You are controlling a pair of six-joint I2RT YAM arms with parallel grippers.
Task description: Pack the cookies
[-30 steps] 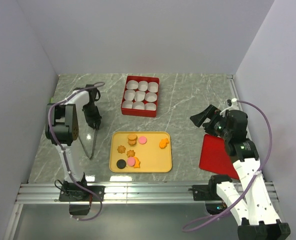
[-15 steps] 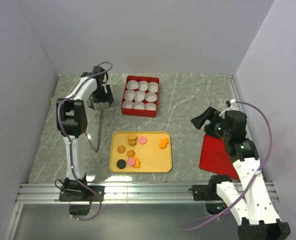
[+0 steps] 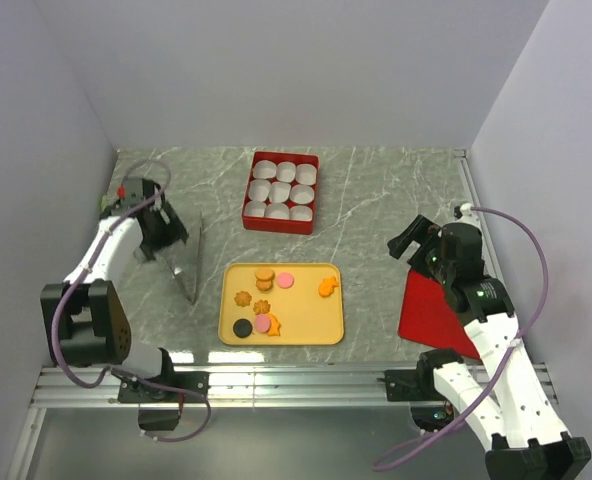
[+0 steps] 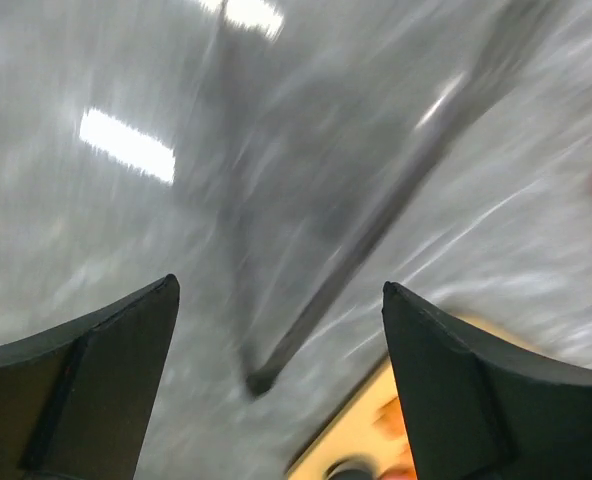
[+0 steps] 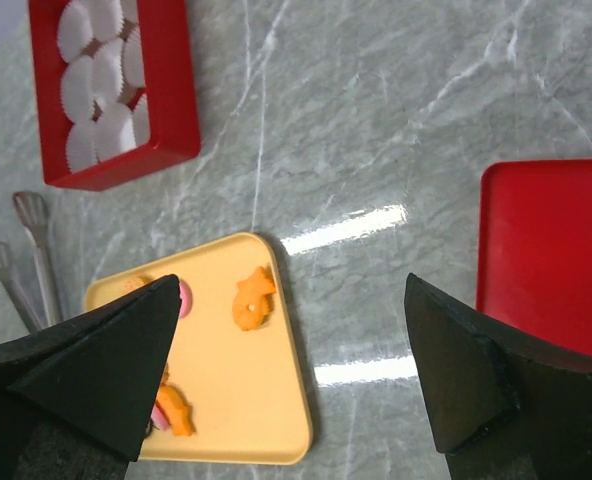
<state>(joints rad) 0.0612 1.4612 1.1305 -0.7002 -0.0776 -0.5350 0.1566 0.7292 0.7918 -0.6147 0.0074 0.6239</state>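
on yellow tray (image 3: 311, 322): loose cookies (image 3: 264, 277); red box (image 3: 277, 226) holds paper cups (image 3: 281, 190)

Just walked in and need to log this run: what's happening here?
The left hand hovers open by the tongs lying beside the yellow tray. All the cookies sit on that tray; the paper cups in the red box are empty. The right hand hangs open near the red lid, holding nothing.

Plain pale walls (image 3: 296, 70) are enclosing a grey marbled table (image 3: 376, 190) on three sides. Light streaks (image 5: 346, 228) are glinting off it between the right jaws; an aluminium rail (image 3: 296, 385) is running along the table's open side.
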